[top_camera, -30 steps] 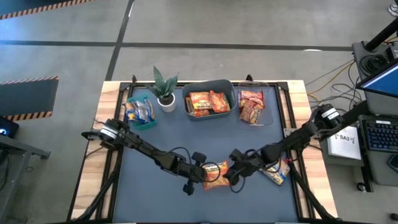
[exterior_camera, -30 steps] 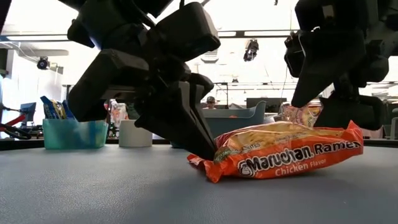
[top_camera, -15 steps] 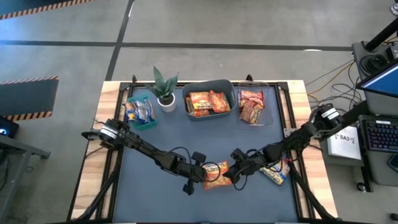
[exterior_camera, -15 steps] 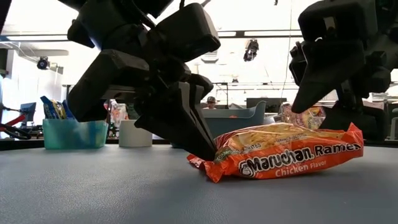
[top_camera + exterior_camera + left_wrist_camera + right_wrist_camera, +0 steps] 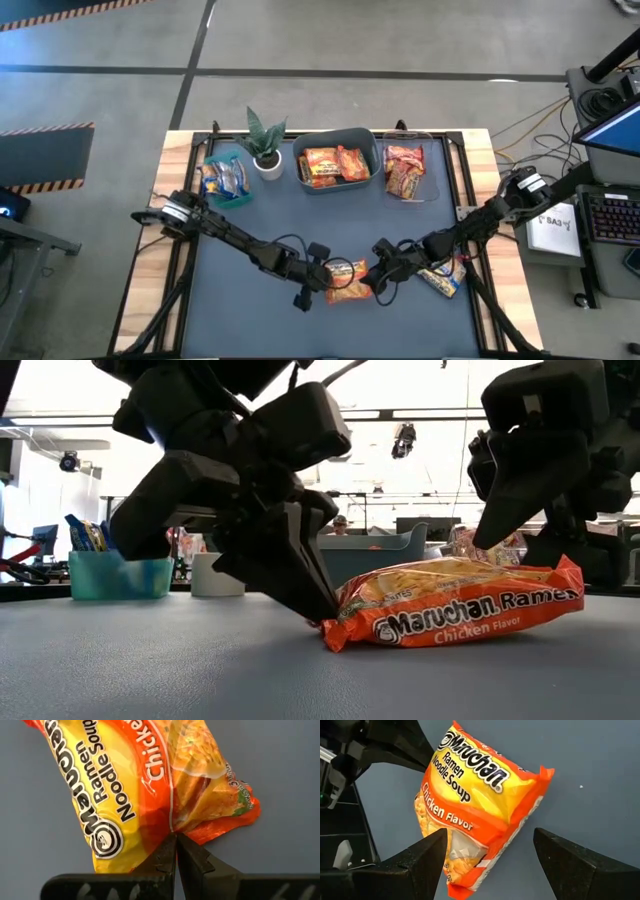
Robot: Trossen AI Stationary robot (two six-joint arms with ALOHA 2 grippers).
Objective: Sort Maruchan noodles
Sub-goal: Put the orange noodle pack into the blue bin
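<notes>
An orange Maruchan chicken packet (image 5: 348,281) lies flat on the dark mat near the table's front edge, between my two grippers. My left gripper (image 5: 327,285) is shut at the packet's left end. My right gripper (image 5: 490,865) is open at the packet's right end (image 5: 470,880). One of its fingers stands on each side of that end, and I cannot tell whether either touches. A silver-blue-yellow packet (image 5: 446,279) lies on the mat under my right arm. My left gripper pinches the orange wrapper at the packet's left end (image 5: 173,826) between its two fingertips. A crease runs up the wrapper from the tips. The fingers slant down from the table's left (image 5: 300,575). The packet rests on the mat.
Along the far edge stand a teal bin (image 5: 226,196) with blue packets, a potted plant (image 5: 264,142), a grey bin (image 5: 368,150) with orange packets and a clear bin (image 5: 432,168) with red ones. The mat between bins and grippers is bare.
The packet's left end, held by my left gripper, has shifted a little toward the table's right, and the wrapper has bunched there. My right gripper has tipped slightly lower over the packet's right end and has stayed open.
</notes>
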